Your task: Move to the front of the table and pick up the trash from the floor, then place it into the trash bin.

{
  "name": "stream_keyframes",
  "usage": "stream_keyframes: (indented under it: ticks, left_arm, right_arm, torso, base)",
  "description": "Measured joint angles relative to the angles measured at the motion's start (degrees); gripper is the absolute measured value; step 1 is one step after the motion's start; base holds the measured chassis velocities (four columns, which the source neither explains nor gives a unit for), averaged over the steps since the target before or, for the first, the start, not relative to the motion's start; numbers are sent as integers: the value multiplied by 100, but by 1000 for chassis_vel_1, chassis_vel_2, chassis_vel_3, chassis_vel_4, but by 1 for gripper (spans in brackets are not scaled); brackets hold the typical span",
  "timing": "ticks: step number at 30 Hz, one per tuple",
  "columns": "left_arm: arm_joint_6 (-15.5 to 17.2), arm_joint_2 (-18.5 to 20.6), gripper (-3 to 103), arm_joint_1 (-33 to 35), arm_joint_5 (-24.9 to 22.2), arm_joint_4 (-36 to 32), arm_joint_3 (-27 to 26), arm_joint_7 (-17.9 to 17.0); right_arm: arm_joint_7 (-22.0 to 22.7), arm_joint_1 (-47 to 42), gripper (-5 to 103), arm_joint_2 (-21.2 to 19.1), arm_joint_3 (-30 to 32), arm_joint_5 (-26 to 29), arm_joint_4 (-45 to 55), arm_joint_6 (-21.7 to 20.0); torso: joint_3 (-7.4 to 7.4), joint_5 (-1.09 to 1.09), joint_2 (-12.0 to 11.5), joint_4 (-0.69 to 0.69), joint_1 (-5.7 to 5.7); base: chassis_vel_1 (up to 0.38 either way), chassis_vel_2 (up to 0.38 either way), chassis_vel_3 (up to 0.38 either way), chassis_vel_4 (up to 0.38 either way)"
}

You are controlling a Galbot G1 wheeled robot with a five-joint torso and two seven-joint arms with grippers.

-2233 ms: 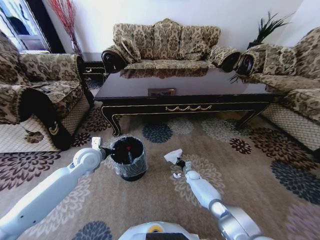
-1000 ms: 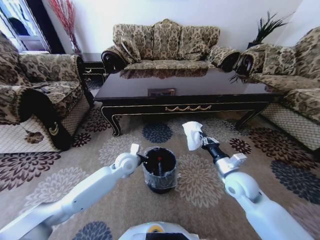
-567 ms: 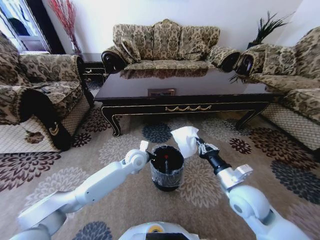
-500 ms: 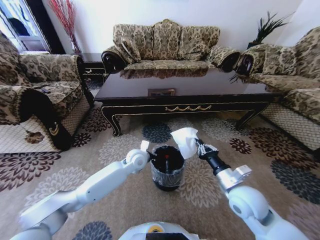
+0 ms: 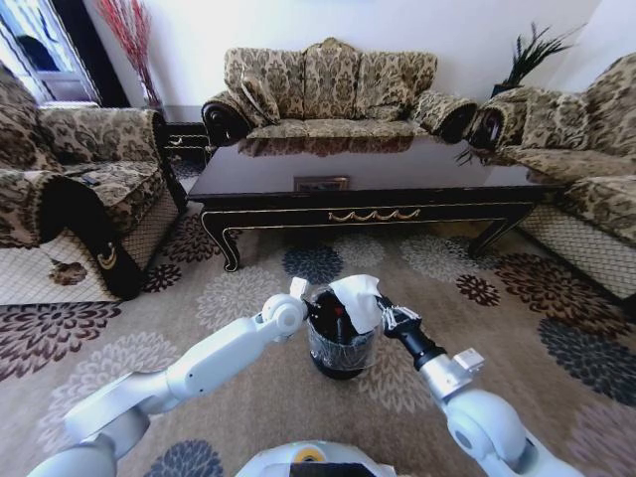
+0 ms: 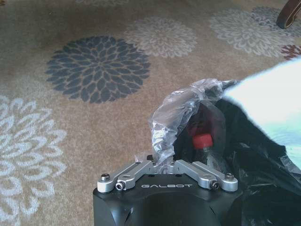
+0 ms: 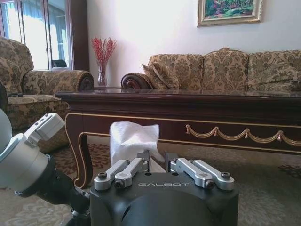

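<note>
Paper (image 5: 356, 298) in right gripper (image 5: 383, 314), held over bin (image 5: 341, 350) mouth, now being released. Bin rim bag pinched by left gripper (image 5: 304, 307). Red piece (image 6: 202, 140) already inside. Table (image 5: 378, 169) beyond. Drop judged under way.

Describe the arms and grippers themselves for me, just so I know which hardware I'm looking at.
Both arms are glossy white-grey shells with rounded joints. The right arm has a black forearm segment behind the right gripper. Each wrist view shows a black housing lettered GALBOT with silver metal finger linkages and small screws, as on the left gripper.
</note>
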Motion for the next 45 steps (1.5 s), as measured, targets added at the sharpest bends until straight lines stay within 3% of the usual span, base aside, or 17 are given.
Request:
stream_keyframes:
  ticks: [2,4,7,8,15,17,22,26,28,29,31,34,37,40,42,44,45]
  left_arm:
    - [-6,-70,3,64,10,-10,-17,-67]
    - [-6,-91,3,72,9,-14,-17,-75]
    - [-7,-137,3,72,6,-20,-17,-89]
    - [-7,-137,3,72,6,-20,-17,-89]
    - [-6,85,3,4,-4,-44,-85,-52]
    - [-6,106,3,16,0,-56,-95,-45]
    - [-5,114,3,81,3,-96,-136,-34]
    - [-6,113,3,87,11,-104,-163,-33]
    - [-5,131,3,79,13,-104,-166,-24]
    - [-3,157,3,69,20,-104,-171,-8]
    - [-3,163,3,69,24,-104,-178,-2]
    - [0,172,3,82,32,-113,-198,15]
    - [2,187,3,140,73,-133,-198,31]
    - [3,170,3,170,87,-147,-197,31]
    - [3,146,3,202,92,-149,-204,33]
    - [3,144,3,208,100,-150,-204,33]
    - [3,138,3,228,123,-144,-203,35]
  right_arm:
    - [-17,28,28,24,-54,-96,-118,74]
    - [-17,28,28,27,-61,-99,-128,79]
    - [-16,12,44,30,-65,-99,-143,85]
    - [-16,12,44,30,-65,-99,-143,85]
    - [7,62,77,33,40,51,-129,54]
    - [4,68,77,25,41,58,-118,37]
    - [-123,-43,97,-61,89,-137,-113,-86]
    - [-297,-254,100,-83,192,-261,-55,-276]
    - [-325,-375,100,-102,291,-683,-11,-448]
    - [-765,-525,100,-135,509,-1333,-34,-435]
    - [-949,-598,100,-156,568,-1425,-36,-395]
    - [-807,-675,100,-168,581,-1681,54,-556]
    - [-1229,-612,100,-204,719,-2317,61,-604]
    - [-866,-437,100,-190,645,-2358,24,-650]
    - [-256,-380,100,-184,469,-1696,101,-938]
    - [-109,-338,100,-170,463,-1791,100,-985]
    - [-405,-221,100,-138,556,-2086,72,-745]
  torso:
    - [0,0,0,1,0]
    - [0,0,-1,0,0]
    - [0,0,0,-2,0]
    - [0,0,0,-2,0]
    - [0,0,0,1,0]
    - [0,0,0,1,0]
    - [0,0,0,0,0]
    - [0,0,0,-2,0]
    - [0,0,0,0,0]
    - [0,-1,0,0,0]
    - [0,-1,0,-1,0]
    - [0,0,0,-1,0]
    - [0,0,0,1,0]
    - [0,1,0,1,0]
    - [1,0,-1,-1,0]
    - [0,-1,0,-3,0]
    - [0,1,0,-1,0]
  base:
    - [0,0,0,0]
    - [0,0,0,0]
    - [0,0,0,0]
    - [0,0,0,0]
    - [0,0,0,0]
    - [0,0,0,0]
    - [0,0,0,0]
    - [0,0,0,0]
    - [0,0,0,0]
    - [0,0,0,0]
    - [0,0,0,0]
    - [0,0,0,0]
    - [0,0,0,0]
    - [0,0,0,0]
    - [0,0,0,0]
    - [0,0,0,0]
    - [0,0,0,0]
